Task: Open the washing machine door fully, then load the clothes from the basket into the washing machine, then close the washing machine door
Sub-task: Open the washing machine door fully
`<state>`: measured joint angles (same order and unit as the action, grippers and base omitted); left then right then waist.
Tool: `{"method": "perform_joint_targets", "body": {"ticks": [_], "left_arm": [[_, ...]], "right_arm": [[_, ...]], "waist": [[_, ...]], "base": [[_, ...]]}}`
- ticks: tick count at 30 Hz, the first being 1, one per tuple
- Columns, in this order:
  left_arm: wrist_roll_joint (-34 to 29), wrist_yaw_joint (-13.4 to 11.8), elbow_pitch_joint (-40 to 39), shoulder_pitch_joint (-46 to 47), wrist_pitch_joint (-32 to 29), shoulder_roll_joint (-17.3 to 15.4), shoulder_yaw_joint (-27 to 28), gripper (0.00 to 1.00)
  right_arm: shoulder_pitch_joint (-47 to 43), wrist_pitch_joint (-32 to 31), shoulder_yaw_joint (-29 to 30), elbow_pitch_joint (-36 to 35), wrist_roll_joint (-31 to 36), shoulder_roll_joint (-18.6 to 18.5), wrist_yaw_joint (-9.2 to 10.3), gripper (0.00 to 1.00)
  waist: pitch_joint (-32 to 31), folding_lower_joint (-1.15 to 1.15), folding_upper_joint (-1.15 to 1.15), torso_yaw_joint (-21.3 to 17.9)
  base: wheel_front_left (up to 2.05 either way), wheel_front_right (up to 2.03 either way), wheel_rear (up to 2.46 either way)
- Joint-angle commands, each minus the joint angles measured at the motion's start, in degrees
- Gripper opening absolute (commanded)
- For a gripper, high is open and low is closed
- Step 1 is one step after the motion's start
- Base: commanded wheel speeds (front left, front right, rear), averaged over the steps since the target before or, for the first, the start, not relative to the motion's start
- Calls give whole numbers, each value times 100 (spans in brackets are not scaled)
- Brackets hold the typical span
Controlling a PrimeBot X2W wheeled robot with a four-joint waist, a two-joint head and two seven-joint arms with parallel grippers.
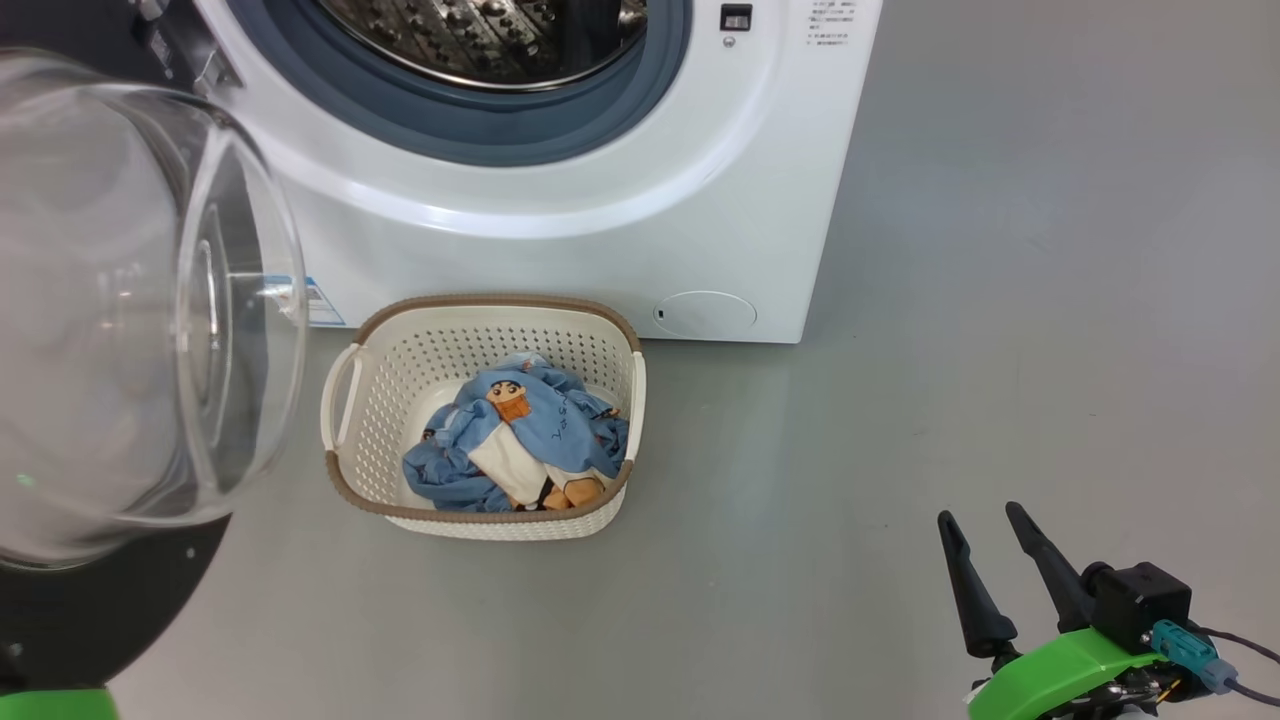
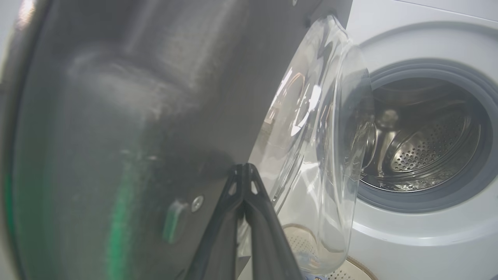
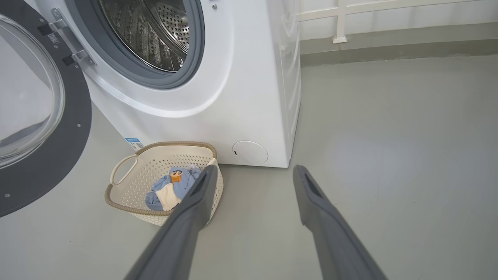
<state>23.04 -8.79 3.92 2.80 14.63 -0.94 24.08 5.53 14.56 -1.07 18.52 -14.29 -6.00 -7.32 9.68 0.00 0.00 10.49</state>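
Observation:
The washing machine (image 1: pixel 620 200) stands at the top with its steel drum (image 1: pixel 490 40) exposed. The washing machine door (image 1: pixel 130 300) is swung out to the left, clear glass bulging from its black ring (image 3: pixel 58 155). In front sits the basket (image 1: pixel 490 300), holding the clothes (image 1: pixel 530 430), blue with cartoon prints. My right gripper (image 1: pixel 978 516) hovers open over the floor, right of the basket (image 3: pixel 128 186) and apart from it, nothing between its fingers. My left gripper (image 2: pixel 243 166) is shut, tips together against the door's dark inner face (image 2: pixel 136 116), beside the glass (image 2: pixel 311 136).
Bare grey floor (image 1: pixel 1050 300) spreads to the right of the machine. A round white flap (image 1: pixel 705 313) and a blue label (image 1: pixel 322 300) sit low on its front. A wall with a white rail (image 3: pixel 338 23) runs behind.

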Motion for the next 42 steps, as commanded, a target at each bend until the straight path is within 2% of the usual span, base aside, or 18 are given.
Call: {"method": "perform_joint_targets", "body": {"ticks": [1,9,16,26,36,42], "left_arm": [[42,-13,-108,179,37,-194,301,0],[108,173,218,549,37,-194,923,0],[-122,490,794,1074,37,-202,1543,0],[-499,871,1481,1922,37,-416,2565,0],[-981,1100,1947,2426,37,-677,3094,0],[-1197,1230,2021,2565,37,-701,3231,0]], "right_arm": [[107,44,-148,-118,-70,-59,-17,100],[132,44,-148,-127,-71,-110,-17,100],[205,44,-185,-136,-62,-201,-17,100],[292,44,-219,-166,-64,-309,-17,100],[327,44,-204,-179,-70,-379,-17,100],[354,44,-214,-145,-80,-368,-17,100]], "waist": [[7,0,0,-11],[80,0,0,-32],[211,0,0,-66],[445,0,0,-189],[552,0,0,-228],[534,0,0,-205]], "base": [[0,0,0],[0,0,0],[0,0,0],[0,0,0],[0,0,0],[0,0,0]]}}
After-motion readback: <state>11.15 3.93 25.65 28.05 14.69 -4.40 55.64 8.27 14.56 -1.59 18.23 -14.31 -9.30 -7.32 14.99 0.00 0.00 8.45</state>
